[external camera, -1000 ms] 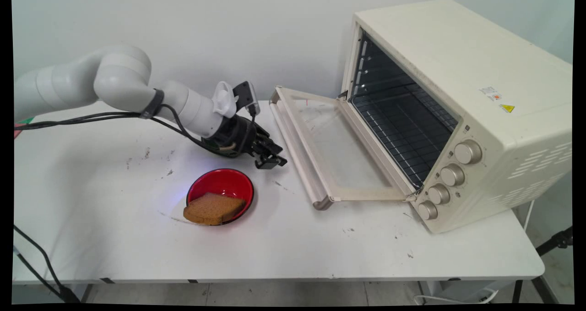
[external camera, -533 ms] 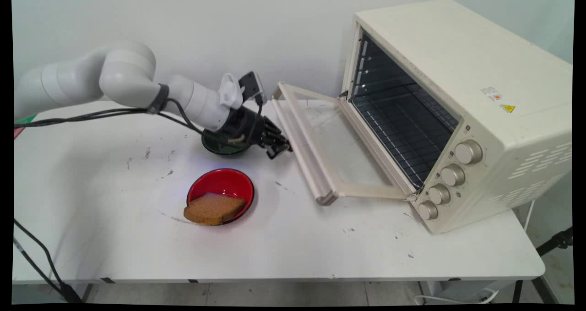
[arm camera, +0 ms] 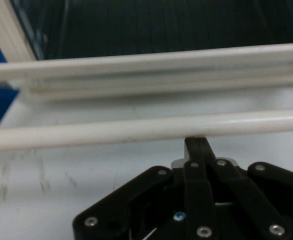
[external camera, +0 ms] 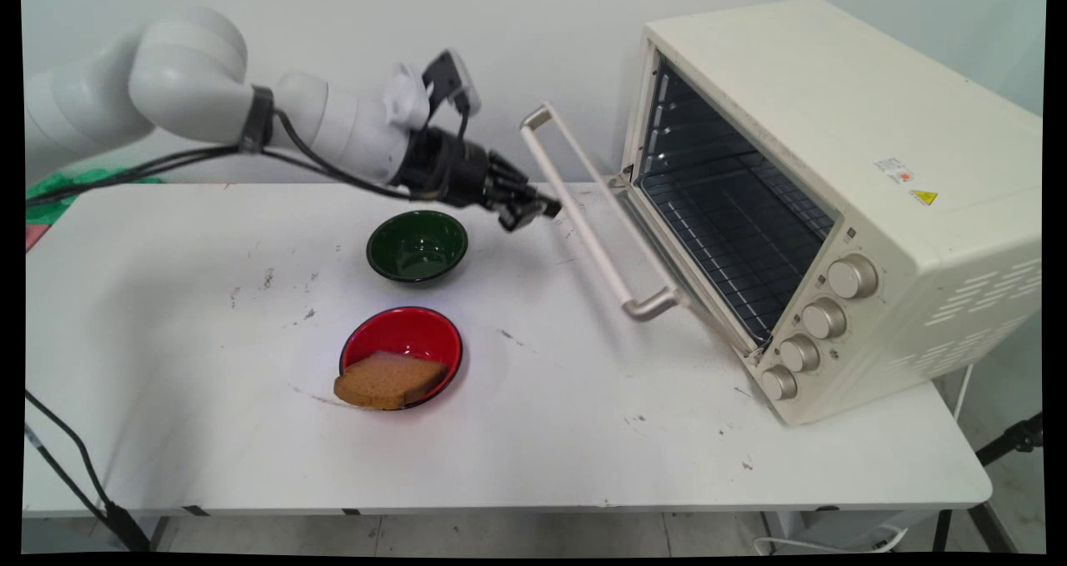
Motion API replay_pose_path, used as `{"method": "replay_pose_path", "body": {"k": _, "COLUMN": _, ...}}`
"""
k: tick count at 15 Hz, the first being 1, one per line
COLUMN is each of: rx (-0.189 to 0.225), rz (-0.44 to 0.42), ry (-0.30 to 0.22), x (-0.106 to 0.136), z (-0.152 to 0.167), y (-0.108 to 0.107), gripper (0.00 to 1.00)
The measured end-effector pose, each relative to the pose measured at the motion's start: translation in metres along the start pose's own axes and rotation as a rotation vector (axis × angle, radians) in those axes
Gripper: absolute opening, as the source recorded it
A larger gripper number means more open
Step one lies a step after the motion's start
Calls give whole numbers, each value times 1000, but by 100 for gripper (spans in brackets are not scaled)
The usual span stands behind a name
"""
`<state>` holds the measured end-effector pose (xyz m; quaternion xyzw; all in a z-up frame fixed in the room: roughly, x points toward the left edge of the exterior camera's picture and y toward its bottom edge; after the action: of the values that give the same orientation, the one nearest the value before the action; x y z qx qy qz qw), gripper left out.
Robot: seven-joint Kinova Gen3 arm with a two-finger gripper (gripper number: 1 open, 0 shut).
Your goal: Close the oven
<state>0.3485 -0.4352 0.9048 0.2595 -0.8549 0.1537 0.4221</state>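
**Claw at the handle of a half-raised oven door**

A white bench (external camera: 533, 458) stands against a plain pale wall, its top marked with dark scuffs and specks. At the right sits a cream toaster oven (external camera: 842, 207) with four knobs down its front corner and a wire rack inside its dark cavity. Black cables hang from the white arm at the left, and another cable trails off the bench's near left corner.

The oven door (external camera: 642, 241) is tilted up at a slant, partway between flat and shut, its bar handle (external camera: 583, 212) on the side toward the arm. The claw (external camera: 529, 212) is raised above the bench and reaches in from the left, its tip right at the handle, about a third of the way along from the far end. In the hand view the fingers (arm camera: 199, 150) come together to one narrow tip, closed with nothing between them, and that tip sits against the underside of the pale handle bar (arm camera: 146, 130).

Below and left of the claw a green bowl (external camera: 417, 247) stands on the bench. Nearer the camera is a red bowl (external camera: 402, 351) with a slice of brown bread (external camera: 388, 380) leaning across its near rim.

The door's glass panel is seen nearly edge-on in the main view, so little of it can be made out, and the green bowl is empty.
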Motion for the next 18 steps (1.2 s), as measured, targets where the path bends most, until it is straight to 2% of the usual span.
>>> {"method": "replay_pose_path", "body": {"k": 6, "rx": 8, "rz": 8, "ry": 120, "x": 56, "z": -23, "y": 4, "gripper": 0}}
{"method": "replay_pose_path", "body": {"k": 10, "rx": 9, "rz": 23, "ry": 157, "x": 77, "z": -40, "y": 2, "gripper": 0}}
{"method": "replay_pose_path", "body": {"k": 13, "rx": 4, "rz": 44, "ry": 124, "x": 79, "z": -53, "y": 1, "gripper": 0}}
{"method": "replay_pose_path", "body": {"k": 18, "rx": 0, "rz": 58, "ry": -6, "x": 60, "z": -66, "y": 2, "gripper": 0}}
